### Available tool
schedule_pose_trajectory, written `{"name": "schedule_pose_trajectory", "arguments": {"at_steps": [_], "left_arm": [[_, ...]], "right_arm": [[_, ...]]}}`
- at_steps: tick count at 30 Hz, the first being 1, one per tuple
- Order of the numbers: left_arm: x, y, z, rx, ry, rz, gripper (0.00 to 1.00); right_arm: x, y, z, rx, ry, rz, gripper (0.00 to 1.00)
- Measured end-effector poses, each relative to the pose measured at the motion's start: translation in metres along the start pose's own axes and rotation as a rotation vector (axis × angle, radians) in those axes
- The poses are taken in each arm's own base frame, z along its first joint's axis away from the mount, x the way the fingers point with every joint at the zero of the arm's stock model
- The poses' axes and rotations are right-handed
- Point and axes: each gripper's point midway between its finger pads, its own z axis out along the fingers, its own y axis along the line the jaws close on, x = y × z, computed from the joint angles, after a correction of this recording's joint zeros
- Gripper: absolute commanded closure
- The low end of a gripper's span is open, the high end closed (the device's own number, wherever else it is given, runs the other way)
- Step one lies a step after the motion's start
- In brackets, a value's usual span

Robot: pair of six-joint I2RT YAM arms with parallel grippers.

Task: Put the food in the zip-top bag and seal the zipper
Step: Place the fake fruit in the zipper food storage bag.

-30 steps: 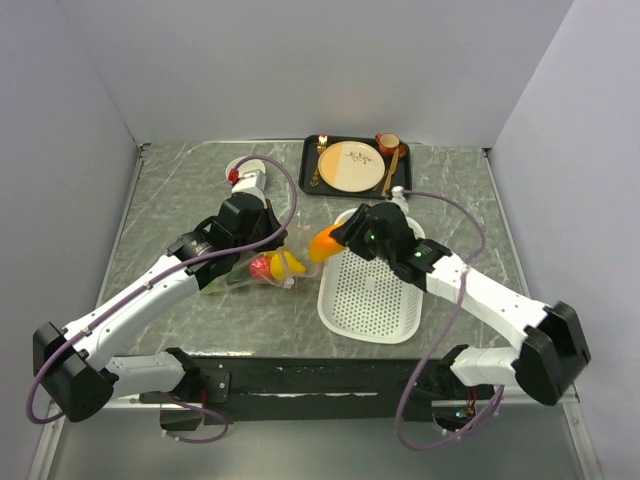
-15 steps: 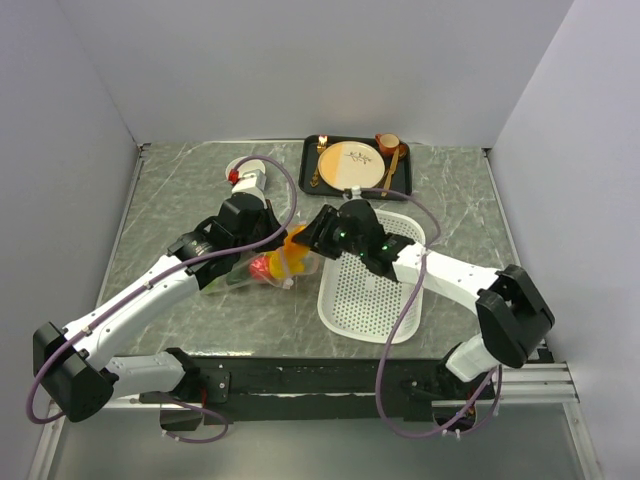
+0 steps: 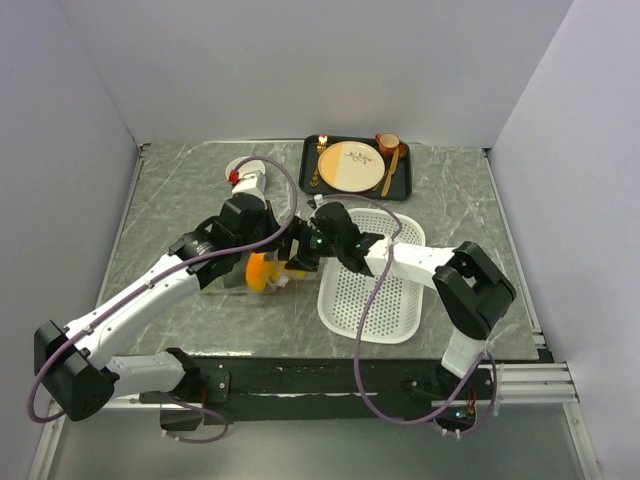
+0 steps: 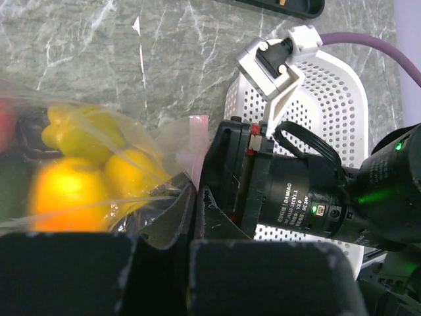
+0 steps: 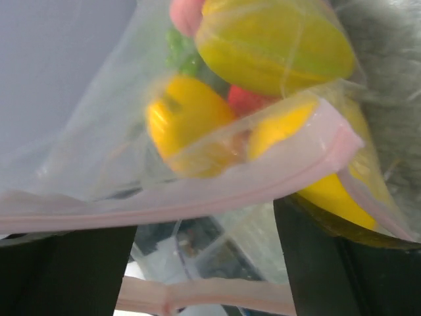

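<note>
At nine o'clock of white basket (image 3: 372,300): zip-top bag (image 3: 225,283), food (image 3: 262,271) inside. I have left gripper (image 3: 277,244) clamped on mouth edge, propping it open. Right gripper (image 3: 298,256) is at mouth, spread wide, gripping nothing. Zipper (image 5: 217,191) unsealed.

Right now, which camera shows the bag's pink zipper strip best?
The right wrist view: the zipper strip runs close-up across the whole frame. The left wrist view shows only a short pink end. From the top view it cannot be made out.
</note>
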Motion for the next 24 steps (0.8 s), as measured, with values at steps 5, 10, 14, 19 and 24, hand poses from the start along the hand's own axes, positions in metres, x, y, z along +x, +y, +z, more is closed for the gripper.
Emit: {"name": "schedule_pose_trajectory", "arguments": {"at_steps": [5, 10, 14, 19, 24], "left_arm": [[-0.001, -0.001, -0.002, 0.002, -0.006, -0.001, 0.99], [-0.004, 0.000, -0.003, 0.000, -0.017, -0.007, 0.99], [-0.006, 0.002, -0.003, -0.009, -0.025, -0.007, 0.99], [-0.006, 0.002, -0.003, -0.013, -0.029, -0.007, 0.99], [-0.008, 0.004, -0.003, -0.022, -0.037, -0.008, 0.99]], "right_arm": [[-0.002, -0.006, -0.014, 0.051, -0.020, -0.050, 0.09], [-0.015, 0.006, -0.044, 0.093, -0.106, -0.118, 0.09], [-0.032, 0.029, -0.082, 0.089, -0.232, -0.178, 0.10], [-0.041, 0.025, -0.102, 0.143, -0.293, -0.198, 0.19], [-0.027, -0.014, -0.092, 0.235, -0.228, -0.166, 0.23]]}}
